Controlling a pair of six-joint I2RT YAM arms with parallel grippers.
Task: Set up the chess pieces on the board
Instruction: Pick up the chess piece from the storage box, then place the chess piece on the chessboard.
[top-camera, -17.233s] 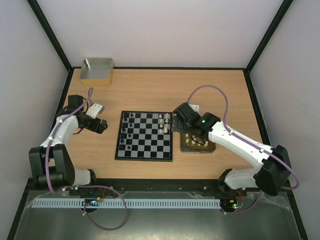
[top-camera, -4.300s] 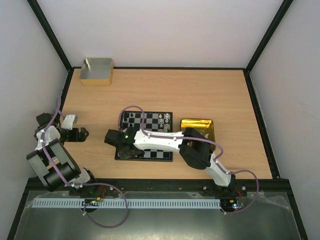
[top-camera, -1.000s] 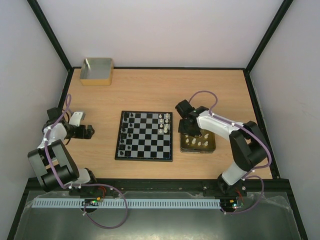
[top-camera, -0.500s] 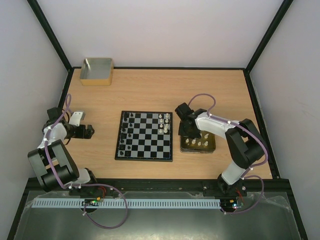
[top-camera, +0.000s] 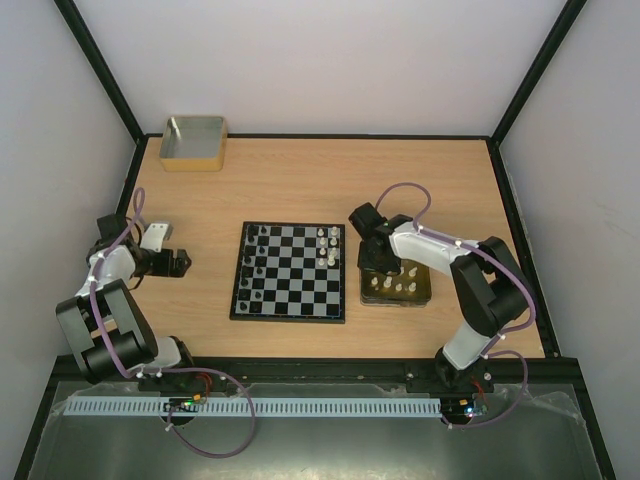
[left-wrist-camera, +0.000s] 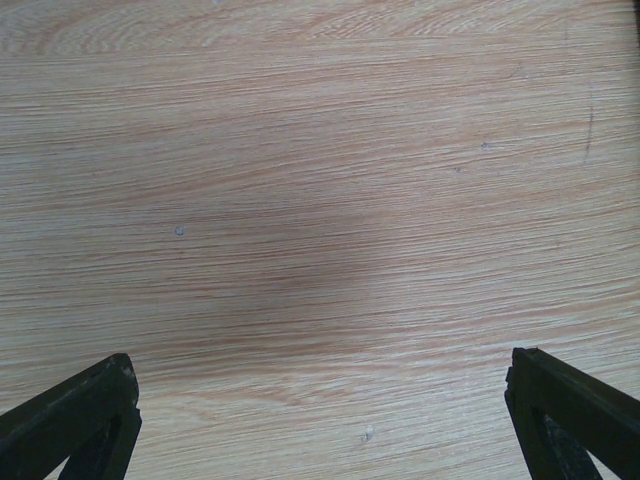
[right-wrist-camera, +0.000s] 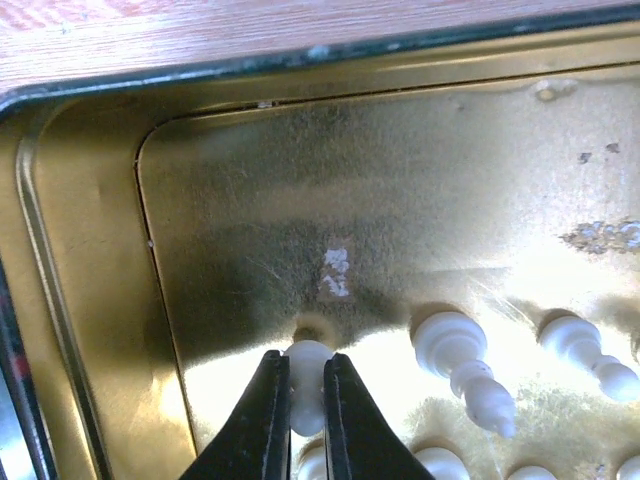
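Now we see the right gripper (right-wrist-camera: 305, 365) lowered into the shiny gold tin (right-wrist-camera: 90, 260), on the tin's left side, its 2 dark fingers (right-wrist-camera: 270, 410) pinched on the rounded head of 1 cream-white chessman (right-wrist-camera: 308, 388). More cream-white pieces (right-wrist-camera: 465, 375) rest just beside it on the tin's floor; we cannot tell which kinds they are. From above, the tin sits just right of the chessboard (top-camera: 290, 300), close to its right edge, on the wooden table (top-camera: 300, 180). On the board, tiny black chessmen (top-camera: 250, 258) stand along the 2 left-hand columns, and white chessmen (top-camera: 325, 245) stand in the 2 right-hand columns, grouped toward the far side. Well apart from the board, at the table's left edge, the left gripper (left-wrist-camera: 320, 400) hangs released, its fingers spread wide with only bare wood grain between them. A grey box with tan rim (top-camera: 193, 143) sits in the far left corner.
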